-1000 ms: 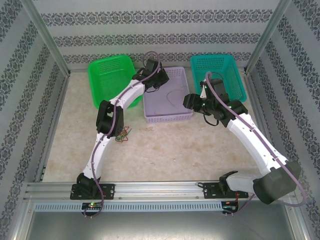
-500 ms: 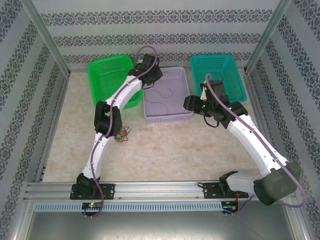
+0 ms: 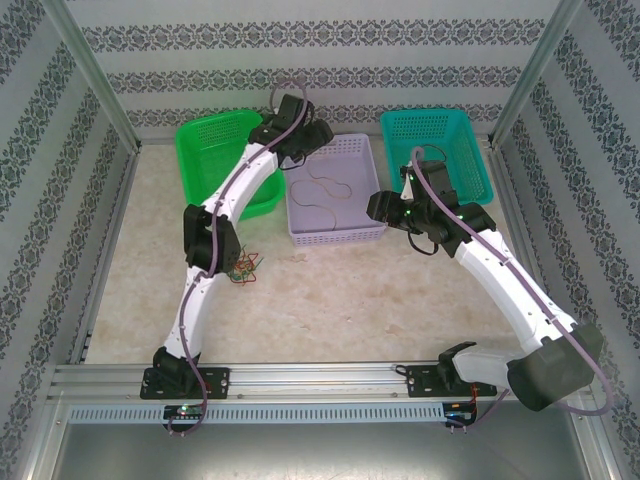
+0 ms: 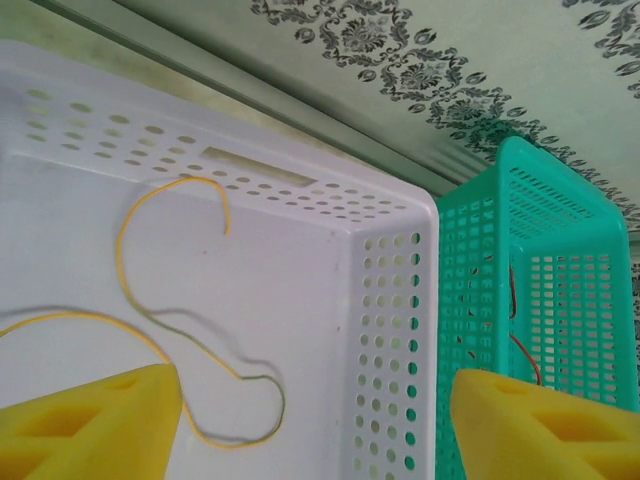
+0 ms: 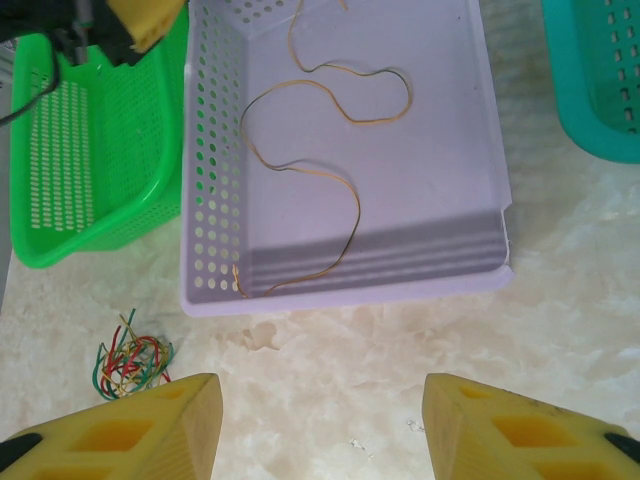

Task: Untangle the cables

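Note:
A small tangle of red, green and yellow cables (image 3: 243,268) lies on the table beside my left arm's elbow, also at lower left in the right wrist view (image 5: 130,362). Loose yellow and brown cables (image 5: 340,95) lie curled on the floor of the lilac basket (image 3: 335,238). My left gripper (image 3: 300,135) hangs open over that basket's back left corner, nothing between its yellow fingers (image 4: 90,425); a yellow-green cable (image 4: 120,240) lies below it. My right gripper (image 5: 320,430) is open over bare table in front of the lilac basket (image 5: 215,150).
A green basket (image 3: 225,160) stands left of the lilac one and a teal basket (image 3: 437,150) right of it, with a red wire (image 4: 525,355) behind its mesh. Patterned walls and metal posts enclose the table. Bare marble lies in front of the baskets.
My left gripper has opened and let go of a yellow cable, which now lies in the lilac basket. The left arm drew back towards the far wall. The right arm stayed still.

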Available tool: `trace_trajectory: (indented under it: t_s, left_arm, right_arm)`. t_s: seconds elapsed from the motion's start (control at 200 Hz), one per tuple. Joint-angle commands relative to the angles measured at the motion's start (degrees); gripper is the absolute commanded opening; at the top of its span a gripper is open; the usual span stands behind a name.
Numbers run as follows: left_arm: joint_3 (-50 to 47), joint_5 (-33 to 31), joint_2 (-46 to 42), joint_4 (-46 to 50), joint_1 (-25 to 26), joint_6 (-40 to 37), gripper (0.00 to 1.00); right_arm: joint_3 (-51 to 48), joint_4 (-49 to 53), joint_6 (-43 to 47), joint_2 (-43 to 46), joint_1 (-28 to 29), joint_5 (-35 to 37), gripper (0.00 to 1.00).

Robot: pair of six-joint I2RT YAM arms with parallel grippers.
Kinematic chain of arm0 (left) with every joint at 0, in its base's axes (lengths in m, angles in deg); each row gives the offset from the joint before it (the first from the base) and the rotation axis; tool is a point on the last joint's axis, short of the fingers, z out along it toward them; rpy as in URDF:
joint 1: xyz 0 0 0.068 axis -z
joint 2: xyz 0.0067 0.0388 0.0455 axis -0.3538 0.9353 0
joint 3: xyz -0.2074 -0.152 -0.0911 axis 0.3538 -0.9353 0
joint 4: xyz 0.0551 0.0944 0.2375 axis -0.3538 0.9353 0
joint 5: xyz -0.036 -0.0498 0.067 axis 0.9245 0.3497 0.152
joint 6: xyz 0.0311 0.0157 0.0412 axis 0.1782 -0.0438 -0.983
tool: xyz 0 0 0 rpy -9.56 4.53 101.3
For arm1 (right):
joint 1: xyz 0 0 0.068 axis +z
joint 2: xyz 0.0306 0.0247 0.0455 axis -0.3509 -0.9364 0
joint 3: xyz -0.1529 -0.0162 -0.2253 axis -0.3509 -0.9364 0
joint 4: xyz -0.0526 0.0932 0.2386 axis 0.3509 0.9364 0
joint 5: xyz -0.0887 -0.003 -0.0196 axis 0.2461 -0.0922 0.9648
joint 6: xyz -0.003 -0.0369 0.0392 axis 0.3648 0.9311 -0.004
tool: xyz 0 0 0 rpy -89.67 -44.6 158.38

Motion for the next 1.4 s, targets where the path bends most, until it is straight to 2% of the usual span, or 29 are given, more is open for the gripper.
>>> trace_trajectory:
  t_s: [0.0,0.165,0.355,0.43,0.504,0.574,0.664,0.824,1.054,1.089,1.159,1.244,1.299,1.334,1.394]
  left_arm:
    - [-3.65,-4.67,-10.71,8.67,-1.03,-0.99,0.71]
    - [-23.25,-8.02,-26.39,15.46,-4.03,2.52,0.66]
    - [-54.56,-12.82,-45.31,23.2,-5.35,2.88,0.64]
    - [-65.99,-10.5,-52.2,23.64,-6.87,3.51,0.66]
    - [-73.27,-6.63,-56.06,23.03,-8.14,2.23,0.67]
    - [-77.41,-1.28,-56.82,17.98,-8.53,-0.92,0.68]
    - [-79.42,2.1,-55.67,10.32,-8.65,-5.14,0.68]
    - [-76.33,-0.36,-48.73,11.85,-9.16,-11.32,0.65]
    - [-81.45,3.12,-45.16,2.08,-9.36,-14.09,0.63]
    - [-81.85,3.38,-44.54,1.39,-9.36,-14.28,0.58]
    - [-82.81,3.55,-43.25,0.87,-9.36,-14.36,0.4]
    - [-86.44,6.52,-44.79,-2.96,-9.28,-13.72,0.16]
    - [-88.81,9.16,-46.47,-5.16,-9.14,-12.62,0.05]
    - [-89.93,10.79,-47.48,-6.36,-8.87,-11.79,0.0]
    - [-91.48,13.82,-49.29,-8.72,-7.81,-10.14,0.0]
  right_arm:
    - [-0.85,-0.72,1.21,1.48,-0.11,1.39,0.55]
    - [-3.53,-4.58,8.0,2.79,4.25,3.25,0.54]
    - [-7.19,-8.28,16.63,0.99,15.78,1.51,0.54]
    - [-7.94,-9.04,17.03,-0.78,19.63,-0.68,0.54]
    - [-8.56,-11.08,15.84,-2.91,22.95,-4.79,0.54]
    - [-8.84,-14.19,13.45,-5.88,24.96,-9.14,0.54]
    - [-8.2,-17.73,8.26,-10.45,25.96,-13.28,0.52]
    - [-8.56,-24.9,-0.44,-15.37,25.98,-17.62,0.51]
    - [-11.44,-29.74,-6.86,-15.72,25.9,-16.94,0.51]
    - [-11.87,-30.2,-7.72,-15.8,25.8,-16.9,0.51]
    - [-12.99,-31.79,-10.17,-15.65,25.41,-16.81,0.5]
    - [-14.4,-33.84,-13.32,-15.47,24.73,-16.83,0.49]
    - [-14.91,-34.45,-15.14,-15.32,24.09,-16.78,0.48]
    - [-15.27,-35.01,-16.36,-15.35,23.69,-16.91,0.47]
    - [-15.68,-35.66,-18.57,-15.26,22.89,-16.9,0.45]
